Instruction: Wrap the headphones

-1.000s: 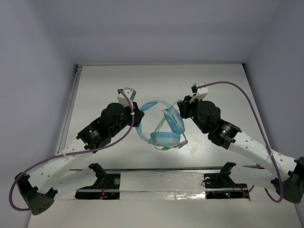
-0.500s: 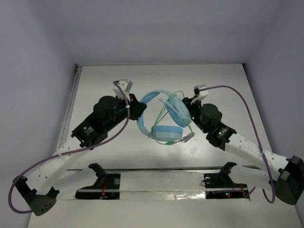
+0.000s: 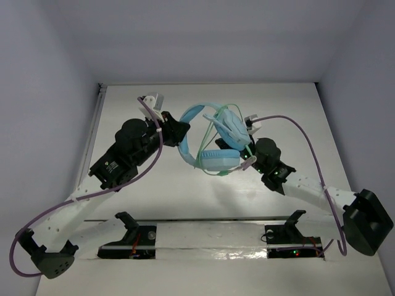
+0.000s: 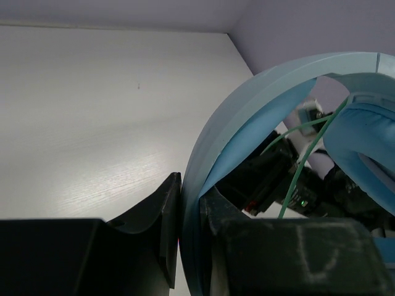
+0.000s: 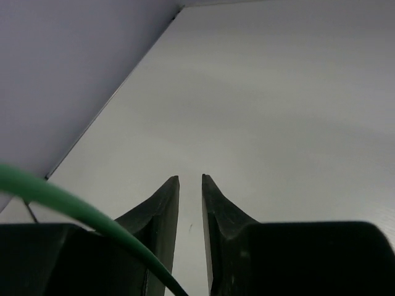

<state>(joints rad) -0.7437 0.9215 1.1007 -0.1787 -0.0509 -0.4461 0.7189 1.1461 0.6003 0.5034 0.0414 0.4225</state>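
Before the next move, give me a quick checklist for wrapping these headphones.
1. Left hand clamped on the headband: ok.
2. Right hand gripping the cable: not ok; its jaws stand slightly apart and empty, and the cable passes beside them.
3. Cable fully wound: not ok; loose strands hang below the lower earcup.
4. Both hands apart: ok; the headphones sit between them.
5. Headphones lifted off the table: ok.
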